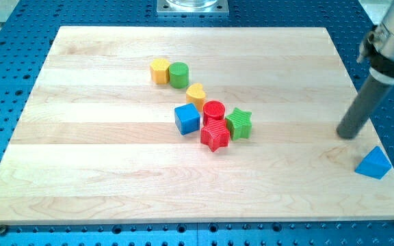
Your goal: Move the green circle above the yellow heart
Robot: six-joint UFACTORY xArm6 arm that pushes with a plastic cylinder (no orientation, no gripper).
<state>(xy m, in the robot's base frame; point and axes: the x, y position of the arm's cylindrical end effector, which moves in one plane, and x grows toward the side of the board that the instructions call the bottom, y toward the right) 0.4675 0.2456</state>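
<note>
The green circle (pixel 178 74) stands in the upper middle of the wooden board (pixel 101 157), touching a yellow block (pixel 159 70) on its left. The yellow heart (pixel 195 93) lies just below and to the right of the green circle, a small gap apart. My tip (pixel 348 134) rests on the board near its right edge, far to the right of both blocks.
A blue cube (pixel 187 118), a red circle (pixel 213 110), a red star (pixel 215 135) and a green star (pixel 239 123) cluster just below the yellow heart. A blue triangle (pixel 374 163) lies at the right edge, below and to the right of my tip.
</note>
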